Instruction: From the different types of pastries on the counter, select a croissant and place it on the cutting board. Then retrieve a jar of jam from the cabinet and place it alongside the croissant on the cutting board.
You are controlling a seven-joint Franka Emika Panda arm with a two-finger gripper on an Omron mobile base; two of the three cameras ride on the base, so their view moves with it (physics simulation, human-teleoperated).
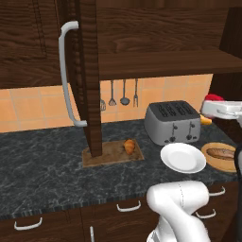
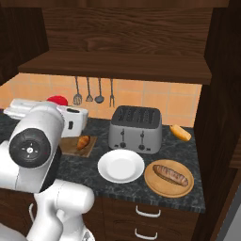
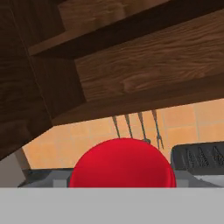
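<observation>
Jam jar point(image 3: 122, 162), red lid up, sits in my claw point(image 1: 213, 105); grip width hidden. Croissant point(image 1: 129, 145) already lies on the cutting board point(image 1: 113, 153). Swinging across, I could clip the open cabinet door point(image 1: 90, 71).

I see an orange tiled wall point(image 1: 28, 111) with hanging utensils point(image 2: 94, 92), and dark wooden drawers point(image 1: 118, 212) with pale handles below.

Arm casing point(image 2: 56, 197): glossy white, smooth rounded segments, bulbous at the joints.
Joint cap point(image 2: 29, 148): round, dark grey-black disc with a small pale centre and a ring of tiny dots.
Hand housing point(image 1: 222, 110): white, flat and boxy, with grey seams.
</observation>
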